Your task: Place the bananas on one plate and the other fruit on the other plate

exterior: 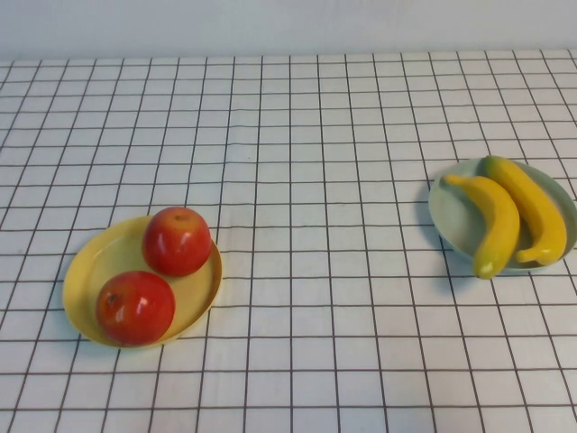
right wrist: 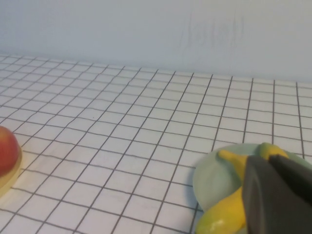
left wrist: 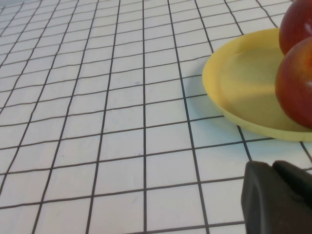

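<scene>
White tablecloth with thin dark grid lines, filling most of the frame. Pale grey-white wall along top edge. Lower left: yellow plate, two glossy red apples with yellowish patches. Right edge: pale blue-green plate, two yellow bananas with greenish tips. Left wrist view: dark grey, near-black left gripper at lower right corner. Right wrist view: same dark grey right gripper at lower right corner.
</scene>
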{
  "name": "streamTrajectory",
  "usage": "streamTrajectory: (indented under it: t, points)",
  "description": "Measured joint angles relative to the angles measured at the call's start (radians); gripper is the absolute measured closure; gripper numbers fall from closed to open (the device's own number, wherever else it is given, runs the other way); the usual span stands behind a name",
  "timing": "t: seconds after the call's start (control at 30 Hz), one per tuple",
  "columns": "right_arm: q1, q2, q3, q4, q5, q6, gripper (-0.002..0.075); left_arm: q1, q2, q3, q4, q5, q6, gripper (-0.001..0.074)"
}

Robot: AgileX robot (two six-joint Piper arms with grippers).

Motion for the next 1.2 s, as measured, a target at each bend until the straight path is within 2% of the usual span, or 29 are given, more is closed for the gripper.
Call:
streamTrajectory:
  t: [0.3,0.43,0.77,1.0,1.2]
  points:
    - [-0.023,-0.149,0.301,0.106,-0.304,-0.007,0.074,0.0,0.0,0.0,0.0,0.0,0.0,0.0738]
    - [-0.084,-0.243,0.353,0.113,-0.31,-0.007,0.074,0.0,0.0,0.0,0.0,0.0,0.0,0.0738]
    - [-0.272,-0.511,0.353,0.099,-0.071,-0.005,0.074,0.0,0.0,0.0,0.0,0.0,0.0,0.0738]
    - [-0.282,-0.536,0.355,0.045,0.246,0.112,0.074,0.0,0.0,0.0,0.0,0.0,0.0,0.0738]
    - [-0.282,-0.536,0.359,-0.083,0.304,0.145,0.074,0.0,0.0,0.0,0.0,0.0,0.0,0.0738]
